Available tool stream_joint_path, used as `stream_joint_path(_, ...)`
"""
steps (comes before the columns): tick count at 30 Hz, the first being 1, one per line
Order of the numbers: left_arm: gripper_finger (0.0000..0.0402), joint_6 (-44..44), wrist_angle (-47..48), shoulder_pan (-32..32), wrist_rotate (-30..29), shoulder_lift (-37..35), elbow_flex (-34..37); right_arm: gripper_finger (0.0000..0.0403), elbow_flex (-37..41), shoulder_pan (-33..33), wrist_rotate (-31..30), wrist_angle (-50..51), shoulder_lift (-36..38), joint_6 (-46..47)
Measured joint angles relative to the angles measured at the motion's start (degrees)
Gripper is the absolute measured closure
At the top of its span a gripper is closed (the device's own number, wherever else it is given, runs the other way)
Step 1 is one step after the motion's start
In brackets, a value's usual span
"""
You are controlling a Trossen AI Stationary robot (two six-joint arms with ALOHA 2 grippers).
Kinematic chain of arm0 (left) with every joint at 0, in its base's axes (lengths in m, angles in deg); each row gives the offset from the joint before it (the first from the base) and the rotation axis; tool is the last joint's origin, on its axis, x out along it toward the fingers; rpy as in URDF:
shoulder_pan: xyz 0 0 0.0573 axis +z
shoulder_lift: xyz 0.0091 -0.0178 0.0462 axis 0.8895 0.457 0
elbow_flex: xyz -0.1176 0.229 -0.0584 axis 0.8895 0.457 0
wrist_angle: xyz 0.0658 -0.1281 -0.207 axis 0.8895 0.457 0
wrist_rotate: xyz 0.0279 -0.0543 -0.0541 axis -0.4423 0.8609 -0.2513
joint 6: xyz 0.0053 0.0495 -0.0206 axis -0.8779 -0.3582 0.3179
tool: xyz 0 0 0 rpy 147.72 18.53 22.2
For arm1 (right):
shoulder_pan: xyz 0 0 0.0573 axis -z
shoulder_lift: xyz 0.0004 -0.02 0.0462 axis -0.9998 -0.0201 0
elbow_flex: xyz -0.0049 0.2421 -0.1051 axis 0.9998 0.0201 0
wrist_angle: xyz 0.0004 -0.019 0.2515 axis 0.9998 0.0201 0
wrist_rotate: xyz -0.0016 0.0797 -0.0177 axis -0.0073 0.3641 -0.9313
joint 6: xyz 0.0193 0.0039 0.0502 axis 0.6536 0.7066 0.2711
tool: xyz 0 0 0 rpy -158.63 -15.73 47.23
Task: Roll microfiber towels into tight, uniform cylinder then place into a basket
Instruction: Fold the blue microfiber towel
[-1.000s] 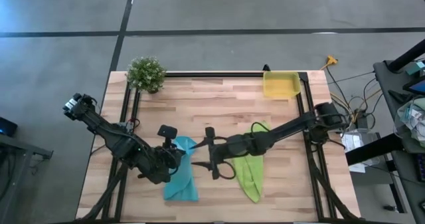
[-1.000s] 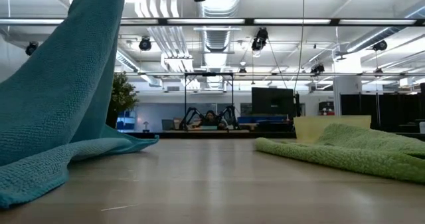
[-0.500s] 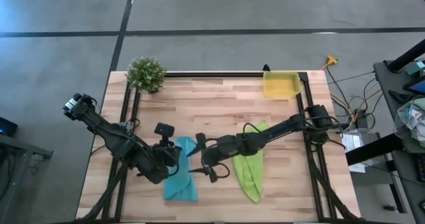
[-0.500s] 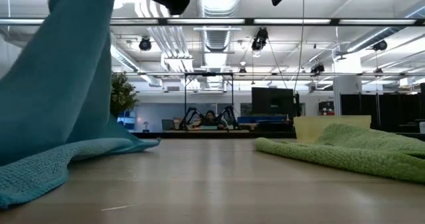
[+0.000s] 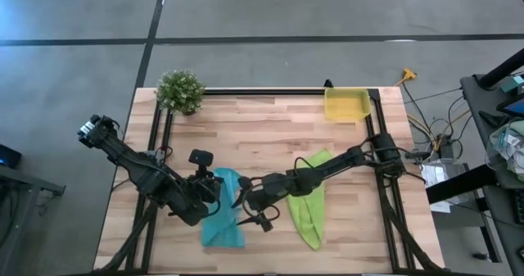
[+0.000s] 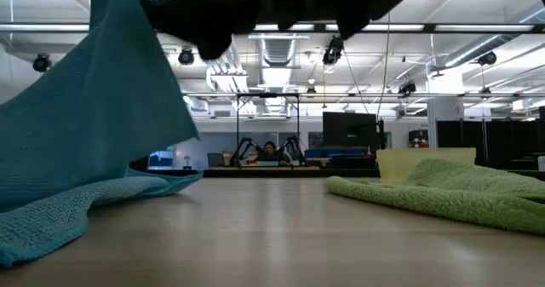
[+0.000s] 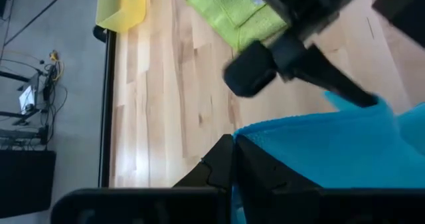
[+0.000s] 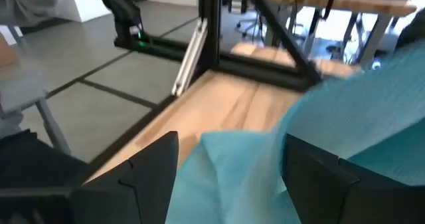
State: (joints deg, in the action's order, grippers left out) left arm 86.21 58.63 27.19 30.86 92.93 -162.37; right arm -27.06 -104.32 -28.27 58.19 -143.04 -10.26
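Two soft microfiber cloths are counted: a turquoise-blue towel [image 5: 223, 219], clamped and lifted by the left gripper [image 5: 214, 187]; the right gripper [image 5: 246, 206], fingers apart, straddles its edge. A lime-green towel [image 5: 308, 209] lies flat. The bright-yellow plastic basket [image 5: 345, 105] sits at the far edge. The low view shows the blue cloth's raised drape.

Right hand [image 5: 246, 210] moved left, reaching lifted turquoise towel [image 5: 223, 219].

Two towels [image 5: 223, 219] [image 5: 308, 209], one basket [image 5: 345, 106], one potted plant [image 5: 180, 91], two arms [image 5: 147, 178] [image 5: 327, 168]
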Motion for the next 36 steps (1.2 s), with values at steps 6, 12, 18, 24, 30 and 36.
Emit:
stream_joint_path(6, 0.0402, 0.0, 0.3, 0.0, 0.0, -0.2, 0.0, 0.0170, 0.0, 0.0, -0.1, -0.2, -3.3, 2.9)
stream_joint_path(12, 0.0402, 0.0, 0.4, 0.0, 0.0, -0.5, 0.1, 0.0179, 0.0, 0.0, -0.1, 2.2, -4.0, 3.2)
stream_joint_path(18, 0.0402, 0.1, 0.5, 0.0, 0.0, -0.5, 0.2, 0.0187, 0.0, 0.1, -2.3, 6.9, -3.9, 1.4)
stream_joint_path(24, 0.0402, 0.1, 0.6, 0.0, 0.3, -0.6, 0.3, 0.0210, 0.1, 0.1, -9.1, 13.0, -3.8, -2.4)
stream_joint_path(30, 0.0402, 0.3, 0.5, 0.0, 0.3, -0.6, 0.4, 0.0251, 0.1, 0.1, -9.2, 14.6, -3.5, -2.9)
stream_joint_path(36, 0.0402, 1.6, 1.2, 0.0, 0.3, -0.6, 0.4, 0.0298, 0.1, 0.1, -9.2, 18.1, -3.1, -3.2)
